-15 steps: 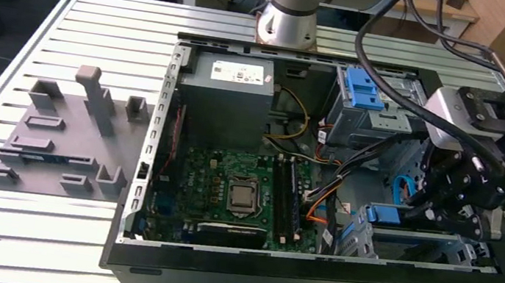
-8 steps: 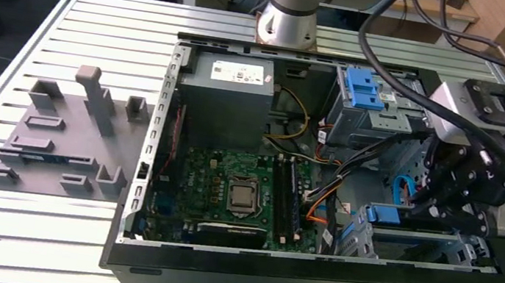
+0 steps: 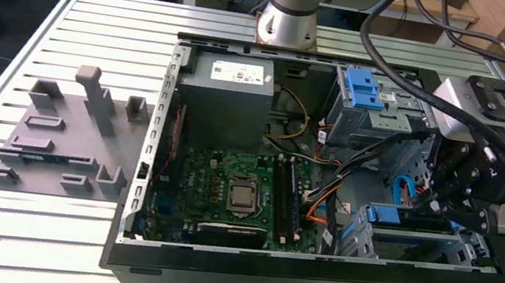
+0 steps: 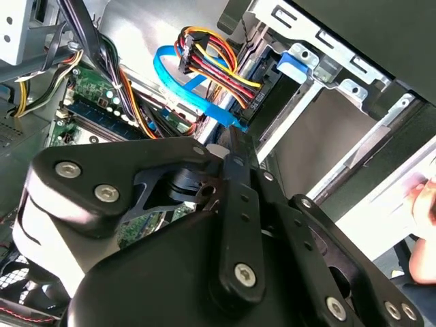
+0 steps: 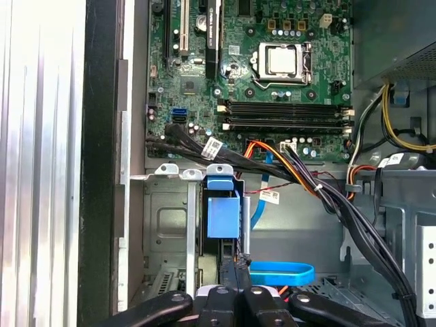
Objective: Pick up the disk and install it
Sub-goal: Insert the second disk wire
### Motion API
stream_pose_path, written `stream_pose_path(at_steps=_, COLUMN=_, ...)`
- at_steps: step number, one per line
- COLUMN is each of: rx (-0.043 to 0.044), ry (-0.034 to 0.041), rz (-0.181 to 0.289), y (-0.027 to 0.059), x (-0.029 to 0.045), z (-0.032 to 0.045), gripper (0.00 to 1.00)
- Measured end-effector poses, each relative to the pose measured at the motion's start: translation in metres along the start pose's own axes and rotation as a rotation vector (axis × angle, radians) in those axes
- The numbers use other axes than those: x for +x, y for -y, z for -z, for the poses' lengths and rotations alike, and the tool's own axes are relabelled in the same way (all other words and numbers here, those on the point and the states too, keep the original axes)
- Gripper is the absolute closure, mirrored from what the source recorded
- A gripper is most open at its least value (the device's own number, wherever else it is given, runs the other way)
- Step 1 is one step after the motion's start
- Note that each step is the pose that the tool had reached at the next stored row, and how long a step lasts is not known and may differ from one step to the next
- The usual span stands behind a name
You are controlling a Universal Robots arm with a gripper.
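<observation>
In the first wrist view the gripper point(image 5: 235, 276) had its two slim fingers point(image 5: 229, 269) pressed together with nothing visible between them, so it was not carrying anything. Their tips sat right at the near edge of the disk point(image 5: 223, 214). The disk stood on edge just beyond the fingertips, its blue carrier already down inside the metal drive bay point(image 5: 167, 218) at the corner of the case. I could not tell whether the tips were actually touching the carrier or stopped just short of it. In the exterior view the gripper point(image 3: 450, 214) hung low over that same corner, with the disk point(image 3: 408, 219) just beside it in the bay. By my reading, the pick-up was done and the disk was in its slot. What was left was the final seating, and the pictures did not show whether the carrier had clicked home. Close beside the fingertips a flat blue cable point(image 5: 283, 274) curled loosely, and in the second wrist view a bundle of coloured wires point(image 4: 211, 54) ran just past them. Farther beyond the fingers lay the motherboard point(image 5: 272, 68). Well beyond that, in the exterior view, were the large grey metal box point(image 3: 228, 101) and the grey cage with a blue latch point(image 3: 376, 107). Farthest off, outside the case, a grey fixture point(image 3: 60, 137) stood on the slatted table point(image 3: 23, 228).
</observation>
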State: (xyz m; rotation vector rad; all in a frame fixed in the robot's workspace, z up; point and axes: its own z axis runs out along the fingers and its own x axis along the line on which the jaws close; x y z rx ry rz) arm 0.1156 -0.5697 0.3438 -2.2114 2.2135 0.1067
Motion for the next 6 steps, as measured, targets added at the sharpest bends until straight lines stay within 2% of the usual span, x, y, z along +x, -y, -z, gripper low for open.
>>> stream_pose_path(at_steps=6, rx=0.0, ry=0.0001, rz=0.0, y=0.0, x=-0.0001, z=0.0006, gripper=0.89)
